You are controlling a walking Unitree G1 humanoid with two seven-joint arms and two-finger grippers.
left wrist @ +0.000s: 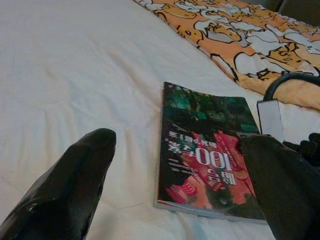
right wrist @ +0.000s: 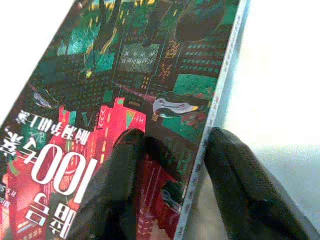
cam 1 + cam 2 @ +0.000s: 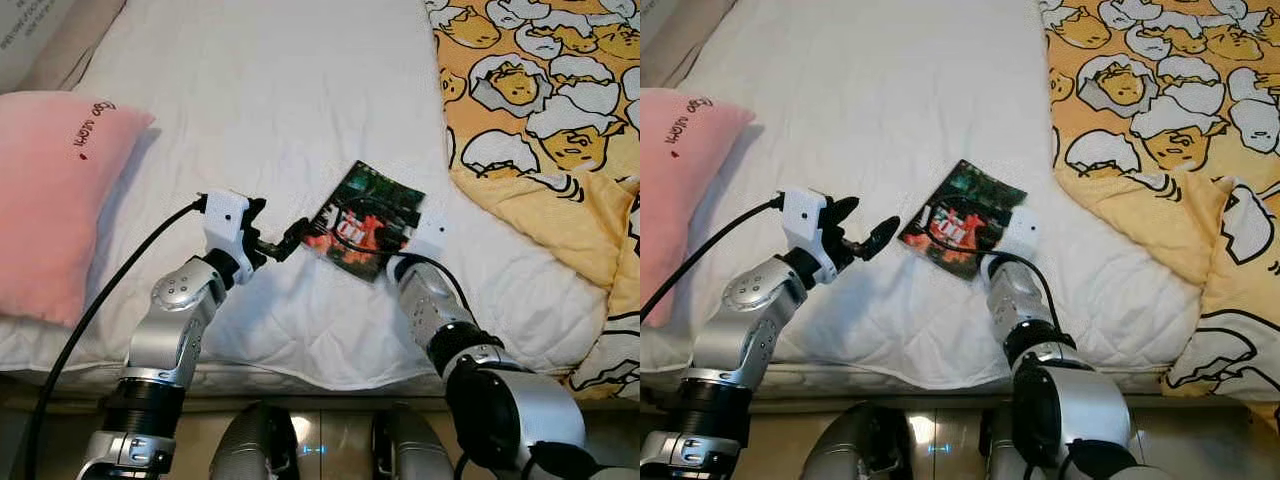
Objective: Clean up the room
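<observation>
A book (image 3: pixel 365 220) with a green and red cover lies flat on a white bed (image 3: pixel 280 110). The right gripper (image 2: pixel 172 165) straddles its edge, jaws spread, one on the cover. The left gripper (image 1: pixel 175 200) hovers beside it, released. A pink pillow (image 3: pixel 55 190) lies left, a yellow blanket (image 3: pixel 540 100) right.

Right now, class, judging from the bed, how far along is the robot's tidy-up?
Done: nothing visibly put away. In hand: the book lies flat on the white bed; the right gripper straddles its edge, fingers open, and the left gripper hovers open beside it. Left: gripping and lifting the book, then perhaps the rumpled yellow blanket and pink pillow.
</observation>
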